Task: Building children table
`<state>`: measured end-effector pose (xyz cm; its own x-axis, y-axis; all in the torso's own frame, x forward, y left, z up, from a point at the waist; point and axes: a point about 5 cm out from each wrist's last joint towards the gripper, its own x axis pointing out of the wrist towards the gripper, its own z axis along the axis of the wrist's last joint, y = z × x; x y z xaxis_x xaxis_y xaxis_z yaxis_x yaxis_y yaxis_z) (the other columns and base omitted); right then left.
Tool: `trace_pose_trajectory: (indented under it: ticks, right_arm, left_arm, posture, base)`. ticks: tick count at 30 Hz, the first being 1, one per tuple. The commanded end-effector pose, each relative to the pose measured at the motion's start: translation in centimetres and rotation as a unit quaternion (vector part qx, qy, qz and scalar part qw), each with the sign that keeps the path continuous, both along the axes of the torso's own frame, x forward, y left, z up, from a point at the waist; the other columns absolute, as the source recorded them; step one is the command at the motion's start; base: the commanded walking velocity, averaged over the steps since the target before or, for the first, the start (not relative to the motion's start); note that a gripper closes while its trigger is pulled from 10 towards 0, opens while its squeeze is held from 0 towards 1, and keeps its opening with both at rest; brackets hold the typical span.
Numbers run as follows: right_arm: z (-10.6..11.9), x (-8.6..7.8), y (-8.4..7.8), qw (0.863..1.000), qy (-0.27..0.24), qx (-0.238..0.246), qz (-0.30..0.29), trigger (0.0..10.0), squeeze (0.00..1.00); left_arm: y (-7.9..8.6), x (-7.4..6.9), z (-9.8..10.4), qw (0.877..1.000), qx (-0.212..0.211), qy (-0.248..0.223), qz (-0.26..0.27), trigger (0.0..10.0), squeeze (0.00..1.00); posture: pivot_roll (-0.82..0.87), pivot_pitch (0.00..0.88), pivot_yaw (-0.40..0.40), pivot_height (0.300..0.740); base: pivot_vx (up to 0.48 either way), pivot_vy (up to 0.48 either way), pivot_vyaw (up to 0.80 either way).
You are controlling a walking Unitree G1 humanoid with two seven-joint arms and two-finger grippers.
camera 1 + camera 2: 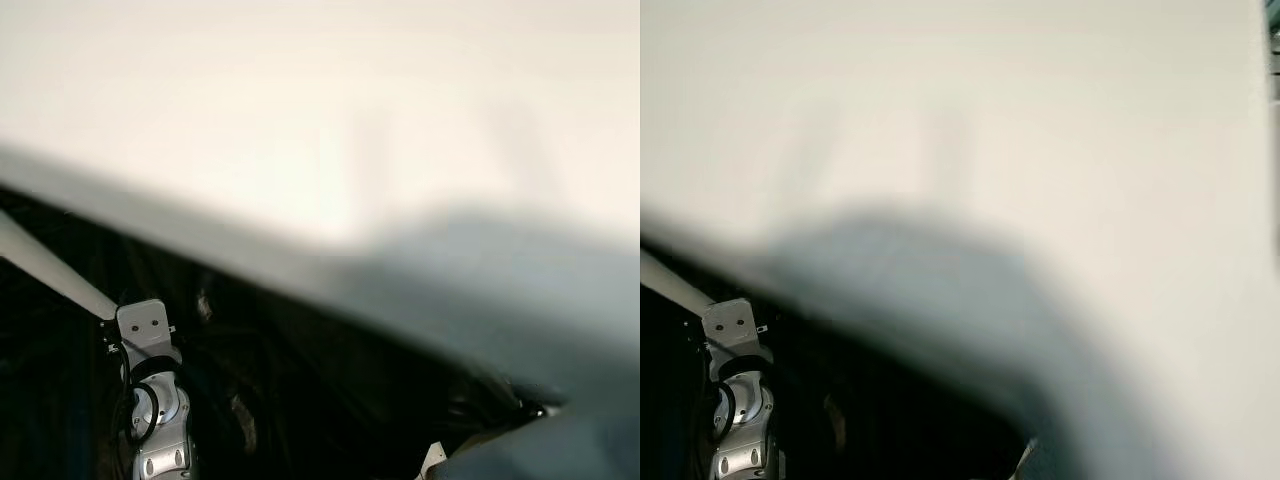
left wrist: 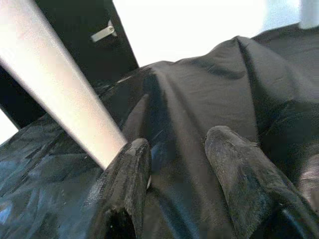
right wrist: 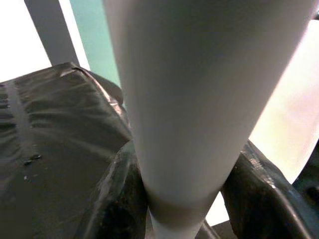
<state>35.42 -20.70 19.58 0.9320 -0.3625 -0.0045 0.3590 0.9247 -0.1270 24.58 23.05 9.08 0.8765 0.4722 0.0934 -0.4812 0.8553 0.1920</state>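
Right claw around a white leg (image 3: 194, 99)

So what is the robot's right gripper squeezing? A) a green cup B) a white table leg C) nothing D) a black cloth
B: in the right wrist view the right gripper has its two black fingers pressed on either side of a white tapered table leg.

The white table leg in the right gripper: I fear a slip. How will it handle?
The table leg looks smooth and tapered, so it could slide toward its narrow end between the right gripper's fingers. It seems rigid, probably not floppy. Being round, it would likely roll if set down.
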Motion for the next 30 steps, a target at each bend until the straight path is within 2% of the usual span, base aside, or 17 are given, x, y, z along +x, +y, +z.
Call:
trace_pose_trajectory:
  ticks: [1, 3, 4, 5, 7, 12, 15, 22, 25, 27, 28, 30]
  right_arm:
    - [-1.1, 0.2, 0.7, 0.999, 0.035, 0.002, 0.014, 0.0, 0.0]
    - [0.0, 1.3, 0.5, 0.999, 0.032, 0.018, 0.014, 0.0, 0.0]
    - [0.0, 1.3, 0.5, 0.999, 0.032, 0.018, 0.014, 0.0, 0.0]
    - [1.4, 2.6, 0.3, 0.999, 0.025, 0.037, 0.013, 0.0, 0.0]
    - [2.4, 3.3, 0.2, 0.998, 0.021, 0.054, 0.01, 0.0, 0.0]
    - [3.0, 3.7, 0.2, 0.998, 0.023, 0.066, 0.006, 0.0, 0.0]
    - [3.0, 3.9, 0.8, 0.997, 0.027, 0.073, 0.016, 0.0, 0.0]
    - [3.3, 4.5, 1.1, 0.995, 0.036, 0.093, 0.023, 0.0, 0.0]
    - [4.3, 5.4, 0.9, 0.993, 0.038, 0.105, 0.028, 0.0, 0.0]
    - [5.7, 5.9, 0.3, 0.996, 0.027, 0.086, 0.025, 0.0, 0.0]
    - [5.7, 5.9, 0.3, 0.996, 0.027, 0.086, 0.025, 0.0, 0.0]
    - [6.6, 6.2, -0.7, 0.997, 0.021, 0.068, 0.017, 0.0, 0.0]
  left_arm:
    - [0.4, -0.4, -0.2, 0.998, -0.007, -0.007, 0.062, 10.0, 0.0]
    - [0.2, -0.3, -0.2, 0.998, -0.007, -0.007, 0.058, 10.0, 0.0]
    - [0.2, -0.3, -0.2, 0.998, -0.007, -0.007, 0.058, 10.0, 0.0]
    - [0.1, -0.1, -0.1, 0.998, -0.006, -0.009, 0.055, 10.0, 0.0]
    - [0.1, 0.1, 0.0, 0.998, -0.005, -0.011, 0.054, 10.0, 0.0]
    - [0.1, 0.0, 0.1, 0.998, -0.004, -0.013, 0.055, 10.0, 0.0]
    - [0.1, -0.3, 0.0, 0.998, -0.004, -0.013, 0.057, 10.0, 0.0]
    - [0.0, -0.5, -0.1, 0.998, -0.003, -0.011, 0.057, 10.0, 0.0]
    - [-0.2, -0.4, -0.1, 0.999, -0.002, -0.01, 0.051, 10.0, 0.0]
    - [-0.3, -0.2, 0.0, 0.999, -0.001, -0.011, 0.047, 10.0, 0.0]
    - [-0.3, -0.2, 0.0, 0.999, -0.001, -0.011, 0.047, 10.0, 0.0]
    - [-0.4, -0.1, 0.1, 0.999, -0.001, -0.012, 0.046, 10.0, 0.0]
  posture:
    - [0.07, 0.0, 0.095, 0.74]
    - [0.07, 0.0, 0.097, 0.74]
    - [0.07, 0.0, 0.097, 0.74]
    - [0.07, 0.0, 0.096, 0.74]
    - [0.07, 0.0, 0.094, 0.74]
    - [0.08, 0.0, 0.09, 0.74]
    - [0.09, 0.0, 0.085, 0.74]
    - [0.09, 0.0, 0.092, 0.74]
    - [0.08, 0.0, 0.097, 0.74]
    - [0.08, 0.0, 0.095, 0.74]
    - [0.08, 0.0, 0.095, 0.74]
    - [0.09, 0.0, 0.087, 0.74]
  base:
    - [0.0, 0.0, 0.0]
    - [0.0, 0.0, 0.0]
    - [0.0, 0.0, 0.0]
    - [0.0, 0.0, 0.0]
    - [0.0, 0.0, 0.0]
    - [0.0, 0.0, 0.0]
    - [0.0, 0.0, 0.0]
    - [0.0, 0.0, 0.0]
    - [0.0, 0.0, 0.0]
    - [0.0, 0.0, 0.0]
    - [0.0, 0.0, 0.0]
    - [0.0, 0.0, 0.0]
